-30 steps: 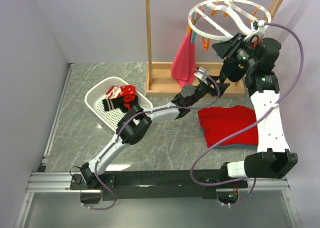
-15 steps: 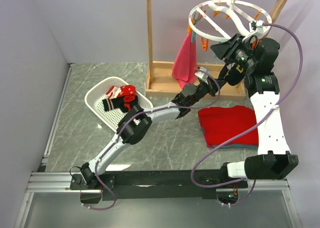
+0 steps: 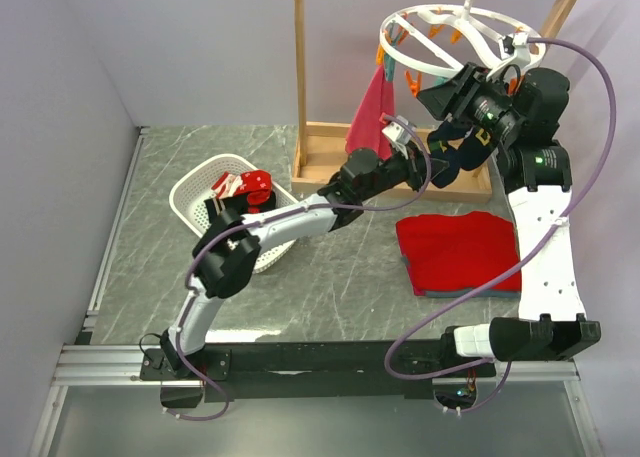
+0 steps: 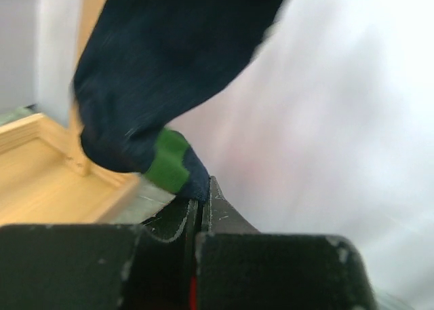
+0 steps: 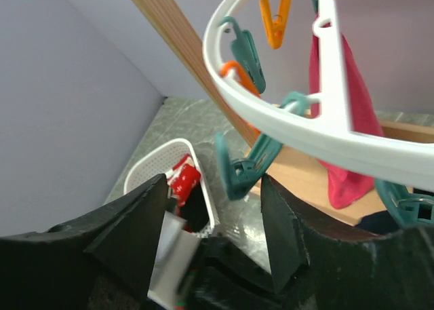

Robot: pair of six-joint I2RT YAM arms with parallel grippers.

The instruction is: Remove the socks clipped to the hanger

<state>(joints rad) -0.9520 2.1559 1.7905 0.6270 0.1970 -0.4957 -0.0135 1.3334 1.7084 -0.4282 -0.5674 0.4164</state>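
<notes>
Overhead, the navy sock (image 3: pixel 458 162) was seen hanging under the hanger (image 3: pixel 384 39), toward 1 o'clock on the table (image 3: pixel 330 277). Its long axis was slanted off upright, with the upper end toward 1 o'clock and the lower end pointed toward 7 o'clock. Whether a clip held the upper end could not be told.

In the left wrist view the sock (image 4: pixel 156 72) was draped from upper right to lower left. A green patch (image 4: pixel 166 162) was shown near its tip. That tip was pinched by the left gripper (image 4: pixel 196 198), whose jaws were pressed together on it.

The right gripper (image 5: pixel 213 184) was held just under the hanger's white rim (image 5: pixel 285 130), its jaws spread wide. A teal clip (image 5: pixel 244 164) was seen dangling beyond the gap.

At 12 o'clock a pink towel (image 3: pixel 370 117) was hung within the wooden rack (image 3: pixel 300 77). A red cloth (image 3: pixel 465 252) was laid flat at 3 o'clock. At 9 o'clock other socks (image 3: pixel 245 189) were piled in a white basket (image 3: pixel 190 192).
</notes>
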